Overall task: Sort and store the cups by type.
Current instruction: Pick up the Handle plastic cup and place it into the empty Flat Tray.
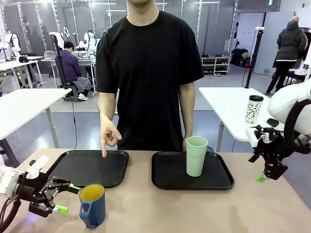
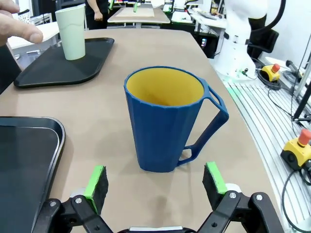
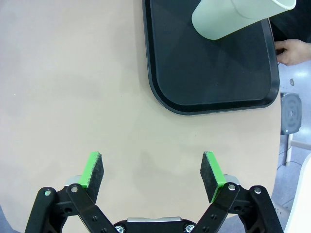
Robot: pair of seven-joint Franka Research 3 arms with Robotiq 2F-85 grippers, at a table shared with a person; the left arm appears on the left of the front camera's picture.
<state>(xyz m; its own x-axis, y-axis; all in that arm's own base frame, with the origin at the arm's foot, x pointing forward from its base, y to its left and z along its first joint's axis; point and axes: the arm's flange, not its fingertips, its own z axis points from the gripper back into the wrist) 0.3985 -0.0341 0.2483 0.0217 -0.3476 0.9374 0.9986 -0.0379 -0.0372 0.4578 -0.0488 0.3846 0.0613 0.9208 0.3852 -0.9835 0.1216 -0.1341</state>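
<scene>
Shows blue mug [image 1: 92, 205] upright on surface [image 1: 194, 208], just ahead of left hand [image 1: 67, 198], spread wide, holding nothing. Shows mint tumbler [image 1: 196, 155] upright on right tray [image 1: 165, 180], and right hand [image 1: 257, 168] likewise wide open, empty, near that tray.

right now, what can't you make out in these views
Inside of the mint tumbler: front view, its own wall hides it; right wrist view, the top edge cuts off its mouth.
Person's hand by the right tray: front view, mostly behind the tumbler.
Left tray: left wrist view, cut off by the left and bottom edges.
Speckled cup in the background: front view, pattern too small to read.
</scene>
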